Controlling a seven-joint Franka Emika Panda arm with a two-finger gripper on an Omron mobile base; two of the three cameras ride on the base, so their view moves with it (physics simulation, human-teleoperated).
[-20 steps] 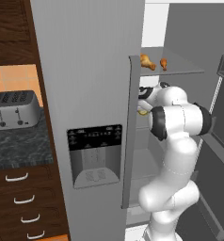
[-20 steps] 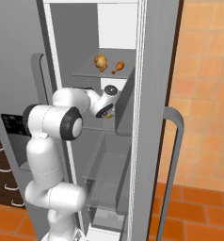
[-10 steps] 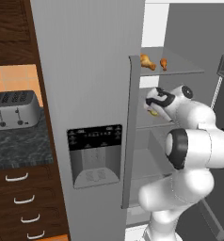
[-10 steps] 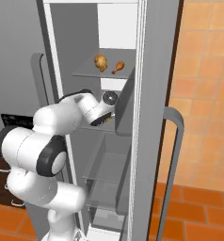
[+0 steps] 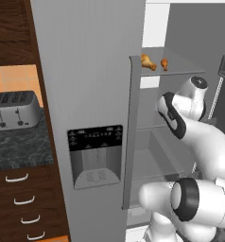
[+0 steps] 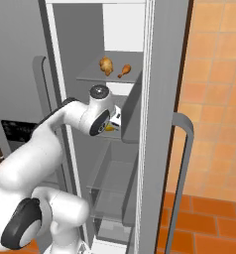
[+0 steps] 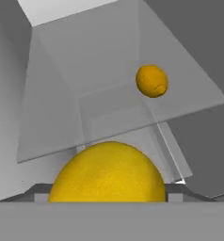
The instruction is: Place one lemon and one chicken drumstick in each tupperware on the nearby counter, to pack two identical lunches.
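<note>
My gripper (image 7: 108, 190) is inside the open fridge, shut on a bright-yellow lemon (image 7: 108, 174) that sits large between the fingertips. From the right base view the gripper (image 6: 114, 124) hangs just over the middle glass shelf, with a sliver of the lemon (image 6: 110, 128) showing under it. A second lemon (image 7: 151, 81) rests farther back on that shelf. Two chicken drumsticks (image 5: 147, 62) (image 5: 164, 63) lie on the top shelf, the larger one (image 6: 106, 64) left of the smaller one (image 6: 124, 71). The tupperwares are out of view.
The closed grey fridge door with its dispenser (image 5: 95, 156) stands left of the opening. A toaster (image 5: 15, 109) sits on the black marbled counter (image 5: 20, 146) above dark drawers. The open right door's handle (image 6: 182, 163) juts out beside orange tiles.
The arm has folded: its wrist swung rightward across the fridge opening and the elbow dropped lower. The jaws have kept the same width around the lemon.
</note>
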